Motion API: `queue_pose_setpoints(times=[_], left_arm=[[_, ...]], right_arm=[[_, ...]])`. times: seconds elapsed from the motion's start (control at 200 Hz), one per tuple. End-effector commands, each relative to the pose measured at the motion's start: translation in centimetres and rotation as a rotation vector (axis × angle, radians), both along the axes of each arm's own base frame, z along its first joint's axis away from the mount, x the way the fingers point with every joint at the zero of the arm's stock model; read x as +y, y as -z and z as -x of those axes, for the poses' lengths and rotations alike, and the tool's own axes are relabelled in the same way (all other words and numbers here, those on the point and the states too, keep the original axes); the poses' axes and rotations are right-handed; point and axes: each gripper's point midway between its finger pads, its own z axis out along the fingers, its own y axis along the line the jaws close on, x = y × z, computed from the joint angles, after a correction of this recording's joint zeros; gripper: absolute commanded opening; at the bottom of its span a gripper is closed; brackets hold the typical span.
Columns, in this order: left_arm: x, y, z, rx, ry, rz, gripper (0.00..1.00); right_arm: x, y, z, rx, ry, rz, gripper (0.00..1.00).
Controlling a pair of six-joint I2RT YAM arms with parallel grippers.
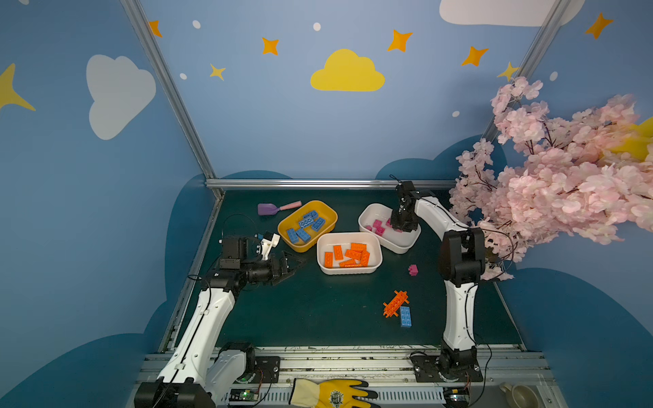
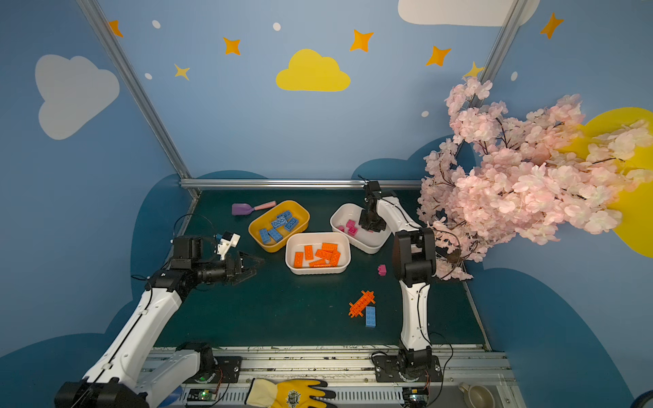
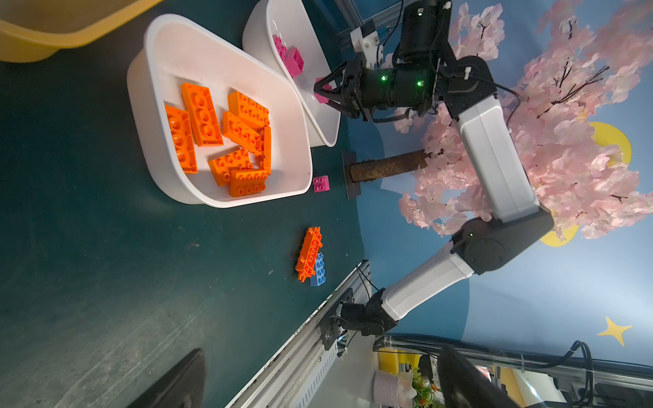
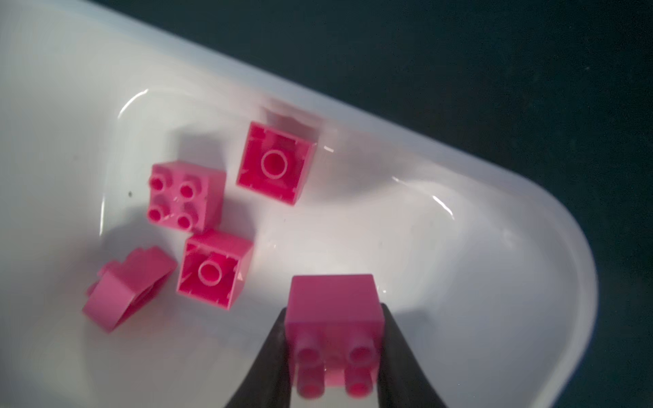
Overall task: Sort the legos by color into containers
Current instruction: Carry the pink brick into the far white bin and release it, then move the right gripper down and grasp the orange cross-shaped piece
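My right gripper (image 4: pixel 334 318) is shut on a pink brick (image 4: pixel 334 303), held studs toward the camera over the back-right white container (image 1: pixel 406 245). Several pink bricks (image 4: pixel 187 196) lie in that container. The yellow container (image 1: pixel 327 212) holds several blue bricks (image 1: pixel 305 222). The middle white container (image 1: pixel 353 271) holds several orange bricks (image 1: pixel 353 254). Loose on the mat are a pink brick (image 1: pixel 412 270), a spiky orange piece (image 1: pixel 395 303) and, touching it, a blue brick (image 1: pixel 405 316). My left gripper (image 1: pixel 298 268) stands open and empty, left of the orange bricks' container.
A purple scoop (image 1: pixel 268 209) with a pink handle lies left of the yellow container. A pink blossom tree (image 1: pixel 547 176) overhangs the right side, its trunk base (image 3: pixel 353 173) near the loose pink brick. A yellow glove (image 1: pixel 335 392) rests on the front rail.
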Motion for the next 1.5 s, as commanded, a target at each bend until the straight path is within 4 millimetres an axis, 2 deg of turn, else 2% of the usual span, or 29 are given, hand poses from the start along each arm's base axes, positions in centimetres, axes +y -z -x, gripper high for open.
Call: queue_pose_setpoints(times=[0.0,0.11,0.205,0.27,0.43,0.571,0.801,0.981,1.131,1.286,1.492], left_arm=[[-0.1,-0.9,-0.2,-0.028,0.012,0.014,1.00],[-0.1,-0.8,-0.2,-0.023,0.013,0.012,1.00],[-0.1,-0.7,-0.2,-0.017,0.014,0.014,1.00],[-0.2,-0.7,-0.3,-0.021,0.013,0.015,1.00],[-0.2,-0.4,-0.4,-0.019,0.015,0.019,1.00],[-0.3,-0.1,-0.2,-0.014,0.021,0.023,1.00],[-0.4,0.4,-0.1,-0.005,0.022,0.024,1.00],[-0.5,0.2,0.1,-0.015,0.025,0.025,1.00],[-0.4,0.2,0.5,-0.021,0.025,0.023,1.00],[-0.4,0.4,0.9,-0.022,0.024,0.022,1.00],[-0.4,0.6,1.3,-0.020,0.022,0.021,1.00]], right_arm=[[0.0,0.1,-0.1,0.045,0.037,-0.038,0.28],[1.3,-0.5,-0.5,0.057,0.006,-0.100,0.50],[2.1,-2.7,-0.1,0.013,-0.031,-0.125,0.58],[2.0,-4.2,1.1,-0.004,-0.038,-0.127,0.60],[1.1,-7.0,6.0,-0.032,-0.038,-0.105,0.64],[0.6,-7.5,11.8,-0.024,-0.040,-0.113,0.66],[3.2,-5.1,21.8,0.093,0.065,-0.209,0.70],[4.5,-3.0,27.6,0.182,0.231,-0.213,0.69],[4.8,-1.6,30.6,0.212,0.306,-0.186,0.68],[4.9,0.6,32.4,0.235,0.359,-0.189,0.66],[5.1,2.2,32.1,0.220,0.378,-0.190,0.60]])
